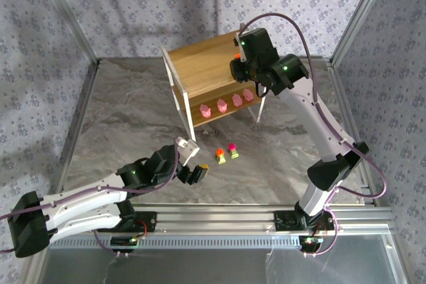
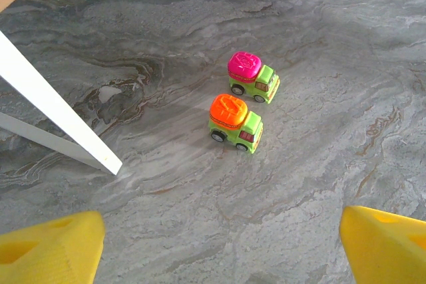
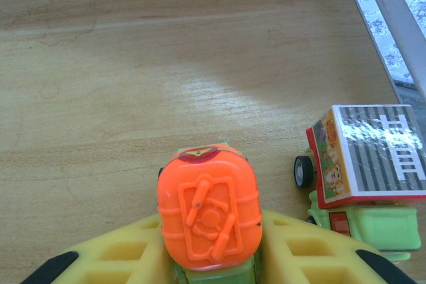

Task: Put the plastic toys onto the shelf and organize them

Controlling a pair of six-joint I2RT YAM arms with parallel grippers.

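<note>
The shelf point(image 1: 200, 64) stands at the back of the table, with several pale-pink figures point(image 1: 221, 104) in a row on its lower tier. On its wooden top point(image 3: 166, 64), my right gripper point(image 3: 213, 261) is opening around an orange-topped green truck point(image 3: 209, 212), yellow fingers point(image 3: 120, 254) against both its sides. A truck with a striped box top point(image 3: 363, 177) stands just to its right. On the table in front of the shelf sit a magenta-topped truck point(image 2: 253, 76) and an orange-topped truck point(image 2: 235, 123). My left gripper point(image 2: 223, 247) hovers open, short of them.
A white shelf leg point(image 2: 53, 108) slants across the left of the left wrist view, close to the two loose trucks. In the top view the right gripper point(image 1: 237, 58) is over the shelf's right end and the left gripper point(image 1: 193, 159) is low, near the shelf's front leg.
</note>
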